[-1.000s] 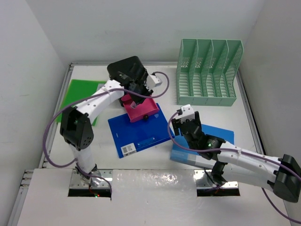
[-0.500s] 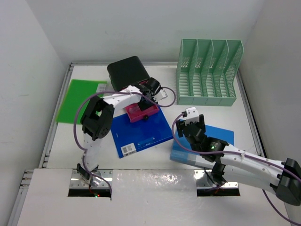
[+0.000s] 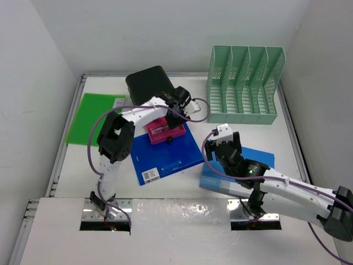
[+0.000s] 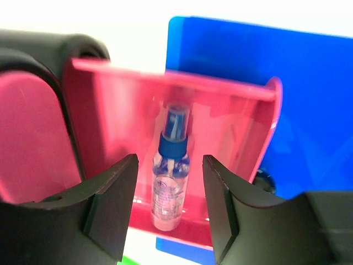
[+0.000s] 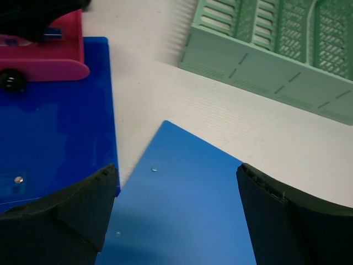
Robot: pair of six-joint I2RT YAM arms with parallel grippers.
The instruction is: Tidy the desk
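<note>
The white desk [image 3: 242, 132] holds a black drawer box [image 3: 148, 83] with a pink drawer [image 3: 165, 130] pulled out over a dark blue folder [image 3: 165, 157]. My left gripper [image 3: 179, 104] is open just above the drawer. In the left wrist view [image 4: 168, 221] its jaws straddle a small clear spray bottle with a blue cap [image 4: 170, 176] lying in the drawer [image 4: 220, 127], without touching it. My right gripper [image 3: 222, 144] is open and empty above a light blue folder [image 3: 265, 157]; the right wrist view [image 5: 176, 215] shows that folder [image 5: 182, 187] between the jaws.
A green slotted file rack [image 3: 242, 85] stands at the back right and also shows in the right wrist view [image 5: 276, 33]. A green folder [image 3: 91, 113] lies at the far left. White walls close in the desk. A shiny foil strip [image 3: 176, 215] runs along the near edge.
My left arm has folded in and its gripper has moved right and down over the pink drawer. The drawer has shifted slightly. My right gripper has drifted a little to the right.
</note>
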